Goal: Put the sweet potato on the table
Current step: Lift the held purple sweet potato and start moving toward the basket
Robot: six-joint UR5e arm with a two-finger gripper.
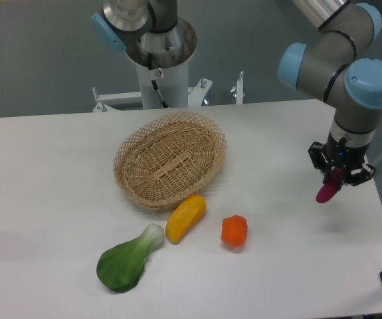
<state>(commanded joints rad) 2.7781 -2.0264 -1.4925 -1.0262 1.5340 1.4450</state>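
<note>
The gripper [337, 178] clamped the magenta sweet potato [326, 191] by its upper end, its long axis hanging nearly vertical, tip down, above bare white table [297, 266] near the right edge, well apart from the wicker basket [169, 159].

**Silver Tubes, Blue Caps, Black Gripper**

The arm [340, 50] is built of brushed silver-grey cylindrical links joined by rounded housings, each closed by a smooth light-blue cap. Its base column [156, 50], at the far edge behind the table, is a pale metallic cylinder with a wide silver collar, another blue cap on its left side, and a thin black cable running down its front. The gripper [337, 174] on the right is compact and black, with angular bracket-like sides and a small blue indicator light glowing on its body.
</note>
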